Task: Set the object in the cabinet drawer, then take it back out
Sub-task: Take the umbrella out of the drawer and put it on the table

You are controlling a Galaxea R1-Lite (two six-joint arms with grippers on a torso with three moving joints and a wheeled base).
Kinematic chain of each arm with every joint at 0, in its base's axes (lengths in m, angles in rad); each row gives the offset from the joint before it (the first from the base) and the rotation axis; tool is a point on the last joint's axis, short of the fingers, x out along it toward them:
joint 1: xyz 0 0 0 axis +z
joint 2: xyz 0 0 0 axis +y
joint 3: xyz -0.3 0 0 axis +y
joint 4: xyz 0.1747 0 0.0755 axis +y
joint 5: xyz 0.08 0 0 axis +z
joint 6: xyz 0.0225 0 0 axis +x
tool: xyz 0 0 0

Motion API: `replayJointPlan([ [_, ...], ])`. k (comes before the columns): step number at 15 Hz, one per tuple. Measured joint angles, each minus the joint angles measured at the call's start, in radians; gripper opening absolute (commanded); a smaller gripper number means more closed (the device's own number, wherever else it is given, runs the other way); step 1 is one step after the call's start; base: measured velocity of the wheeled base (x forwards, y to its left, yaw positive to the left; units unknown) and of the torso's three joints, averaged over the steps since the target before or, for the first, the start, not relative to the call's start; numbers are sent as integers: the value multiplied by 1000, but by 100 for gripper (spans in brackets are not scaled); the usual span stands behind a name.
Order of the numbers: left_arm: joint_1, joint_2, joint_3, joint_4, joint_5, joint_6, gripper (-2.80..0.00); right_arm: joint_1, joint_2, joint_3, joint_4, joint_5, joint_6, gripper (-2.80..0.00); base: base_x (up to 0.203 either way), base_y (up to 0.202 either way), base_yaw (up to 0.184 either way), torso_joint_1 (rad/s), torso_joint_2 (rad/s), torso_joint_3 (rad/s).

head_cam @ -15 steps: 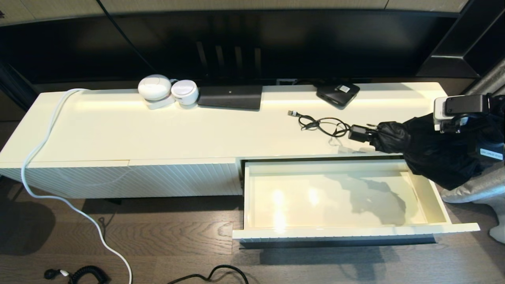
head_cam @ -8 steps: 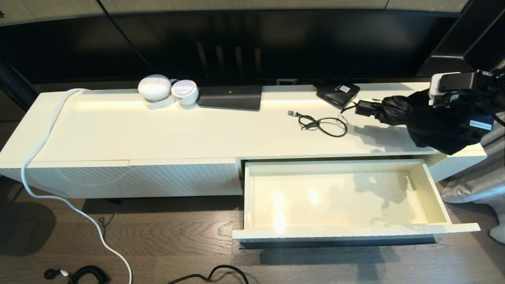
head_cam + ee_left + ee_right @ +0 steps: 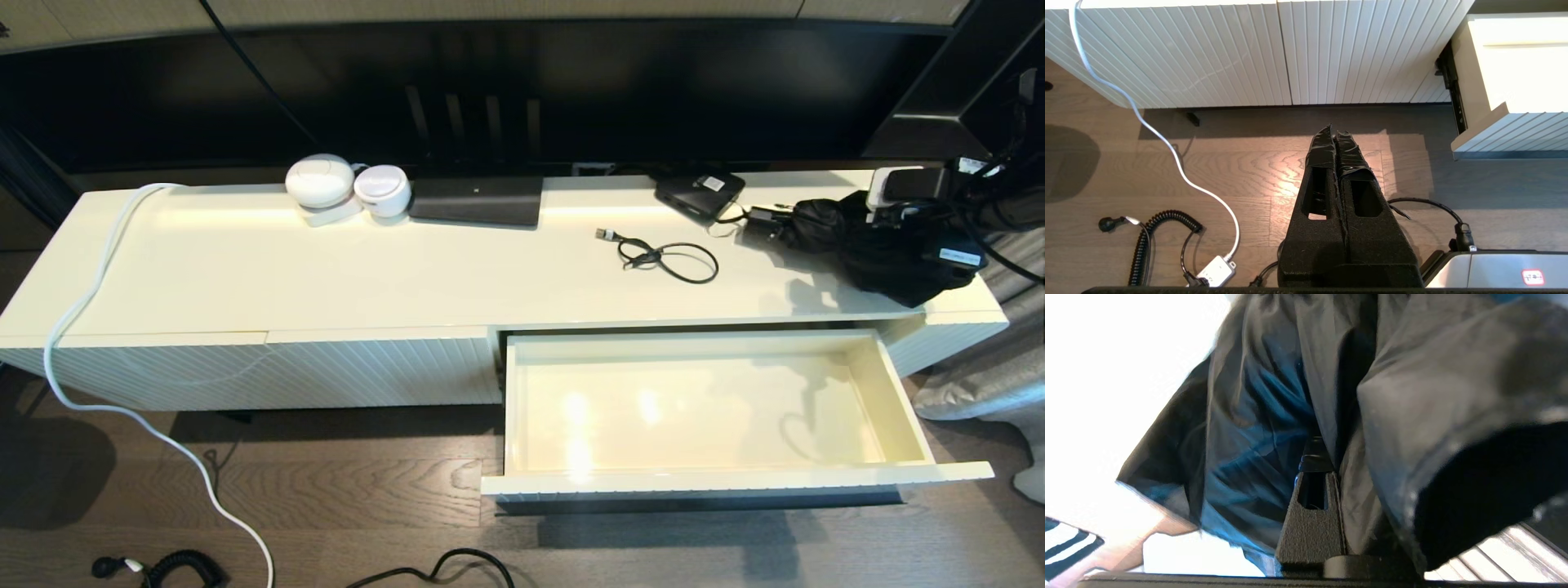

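Note:
The object is a black folded umbrella, low at the right end of the white cabinet top; I cannot tell whether it rests there. My right gripper is shut on its fabric, which hides one finger; in the head view the gripper is buried in the umbrella. The cabinet drawer stands pulled out below, its cream inside empty. My left gripper hangs shut and empty over the wooden floor in front of the cabinet.
On the cabinet top lie a looped black cable, a small black box, a flat black device and two white round devices. A white cord runs down to the floor, where more cables lie.
My right arm has carried the umbrella from over the drawer's back right corner back over the right end of the cabinet top. The drawer has not moved.

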Motion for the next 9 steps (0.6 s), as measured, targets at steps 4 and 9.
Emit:
replayJointPlan([
  [4, 0, 0, 0, 0, 0, 0, -280, 1, 27, 16, -2, 3, 9, -280, 0, 0, 0, 0, 0, 0],
  [9, 0, 0, 0, 0, 0, 0, -280, 37, 26, 55, -39, -1, 22, 0, 0, 0, 0, 0, 0, 0],
])
